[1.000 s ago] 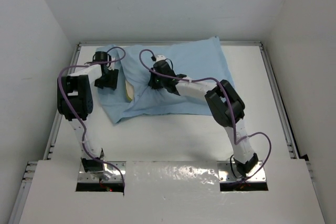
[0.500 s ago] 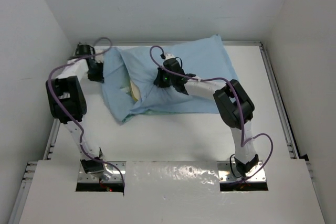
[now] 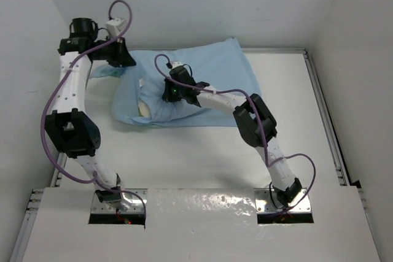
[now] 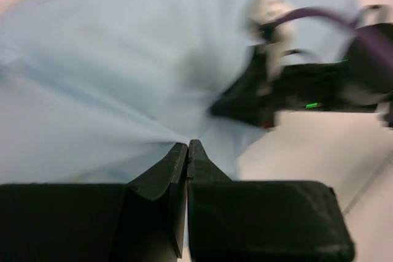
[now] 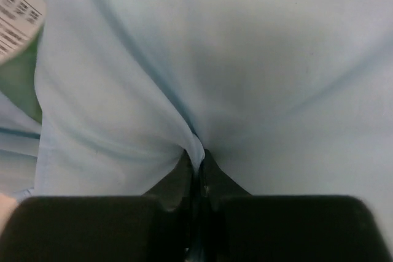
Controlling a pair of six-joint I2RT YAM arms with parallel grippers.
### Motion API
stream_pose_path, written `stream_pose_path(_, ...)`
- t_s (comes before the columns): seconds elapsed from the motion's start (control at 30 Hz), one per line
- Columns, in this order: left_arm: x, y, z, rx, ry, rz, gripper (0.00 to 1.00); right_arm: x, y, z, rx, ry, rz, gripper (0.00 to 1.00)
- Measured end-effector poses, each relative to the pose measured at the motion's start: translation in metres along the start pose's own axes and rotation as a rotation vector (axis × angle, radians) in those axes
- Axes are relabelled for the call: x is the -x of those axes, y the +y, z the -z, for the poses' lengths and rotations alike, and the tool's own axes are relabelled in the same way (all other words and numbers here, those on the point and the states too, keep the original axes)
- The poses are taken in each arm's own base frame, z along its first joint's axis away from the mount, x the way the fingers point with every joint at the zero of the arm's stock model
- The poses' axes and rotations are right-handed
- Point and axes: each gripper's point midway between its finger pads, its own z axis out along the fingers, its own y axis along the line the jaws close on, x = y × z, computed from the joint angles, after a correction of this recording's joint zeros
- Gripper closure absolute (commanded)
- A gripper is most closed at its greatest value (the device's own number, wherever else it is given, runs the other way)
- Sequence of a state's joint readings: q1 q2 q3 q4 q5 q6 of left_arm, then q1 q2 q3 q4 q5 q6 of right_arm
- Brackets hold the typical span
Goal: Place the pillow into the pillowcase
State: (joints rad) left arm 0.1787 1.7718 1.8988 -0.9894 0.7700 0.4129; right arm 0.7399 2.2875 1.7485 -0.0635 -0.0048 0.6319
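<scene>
Nearest us the bare surface [image 3: 202, 157] looks the same as a second ago; all the change lies beyond it. The right end effector [image 3: 169, 92] is clenched on a fold of the pillowcase [image 3: 209, 72]. Its wrist view shows the pale blue cloth gathered into the closed fingertips [image 5: 198, 162], with a white label [image 5: 18, 10] at the upper left. Compared with a second ago, it now sits a little further left, and the whole cloth goes with it.

Just left of it, a small cream patch of the pillow [image 3: 145, 110] shows at the open end. The rest of the pillow lies under the blue cloth.

Farthest off is the big change. The left end effector [image 3: 123, 58] is no longer partly open beside the left edge. It is now shut tight on a pinch of cloth [image 4: 187, 148] and raised toward the far left corner, drawing that edge up and outward.

We judge that the mouth is being stretched to slide over the remaining exposed part of the pillow. Insertion looks well along but unfinished.
</scene>
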Motion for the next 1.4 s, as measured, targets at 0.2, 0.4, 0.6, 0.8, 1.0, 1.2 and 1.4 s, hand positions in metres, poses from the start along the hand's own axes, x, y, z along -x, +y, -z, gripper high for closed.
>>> stream_pose_path(0.2,-0.001,-0.008,-0.027,-0.074,-0.009,0.026,0.36,0.006,0.033,0.002,0.073,0.032,0.086,0.01)
stream_pose_path(0.4,-0.017,0.126,0.025,0.191,-0.038,0.198,0.10,0.058,0.005,0.081,-0.029,0.032,0.199,0.01)
stream_pose_path(0.6,-0.094,0.158,0.088,0.458,0.160,0.221,0.86,0.146,-0.096,0.253,-0.234,-0.173,0.160,0.95)
stream_pose_path(0.8,-0.232,0.085,0.083,0.408,0.531,0.220,0.23,0.028,-0.260,0.307,-0.527,-0.030,-0.162,0.01)
stream_pose_path(1.0,-0.324,0.080,0.070,0.422,0.698,0.307,0.15,-0.110,-0.325,0.298,-0.622,0.242,-0.448,0.01)
stream_pose_path(1.2,-0.313,0.111,0.054,0.500,0.581,0.237,0.17,-0.101,-0.326,0.266,-0.535,0.197,-0.429,0.19)
stream_pose_path(1.4,-0.335,0.102,0.039,0.416,0.606,0.263,0.45,-0.129,-0.319,0.252,-0.476,0.226,-0.487,0.82)
